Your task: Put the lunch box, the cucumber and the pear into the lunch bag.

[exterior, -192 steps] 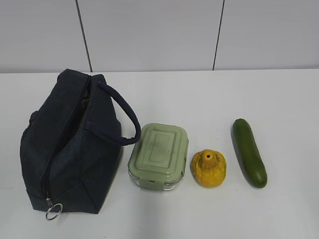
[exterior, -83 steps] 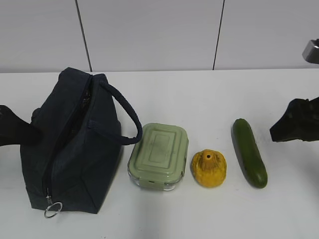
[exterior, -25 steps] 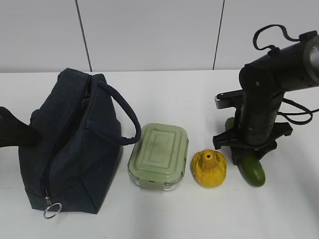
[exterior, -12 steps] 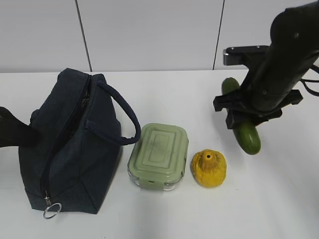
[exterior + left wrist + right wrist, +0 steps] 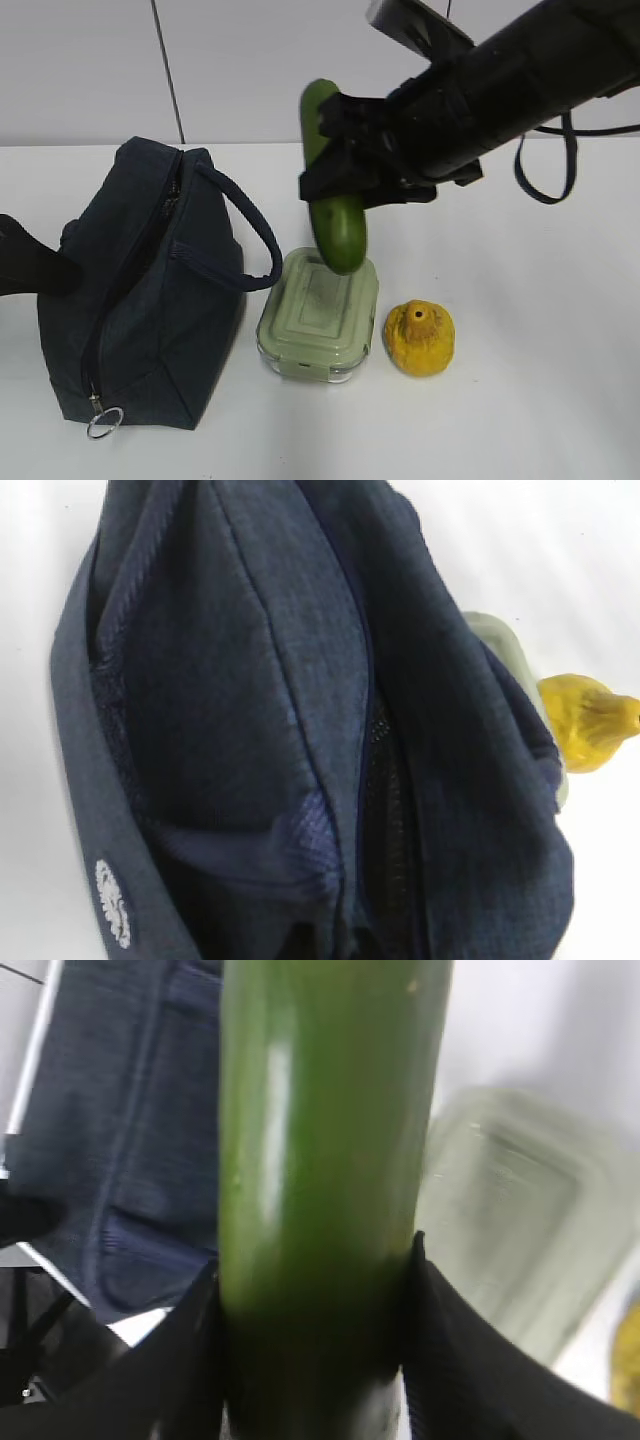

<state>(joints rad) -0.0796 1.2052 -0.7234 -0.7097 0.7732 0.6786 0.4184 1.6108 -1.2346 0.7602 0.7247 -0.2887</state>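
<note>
Gaping lunch bag (image 5: pixel 140 290), seemingly unfilled.

A white table (image 5: pixel 560 400) meets a pale panelled wall (image 5: pixel 290 70).

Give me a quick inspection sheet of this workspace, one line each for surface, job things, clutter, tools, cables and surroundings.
Surface: white table, bare.
Job's things: cucumber airborne above lunch box; pear beside it; lunch bag unzipped along the top.
Clutter: nothing seen.
Grippers: right tool shut on cucumber; left tool shut at the bag's left side.
Cables: black cable looping off right arm.
Surroundings: grey panelled wall.
</note>
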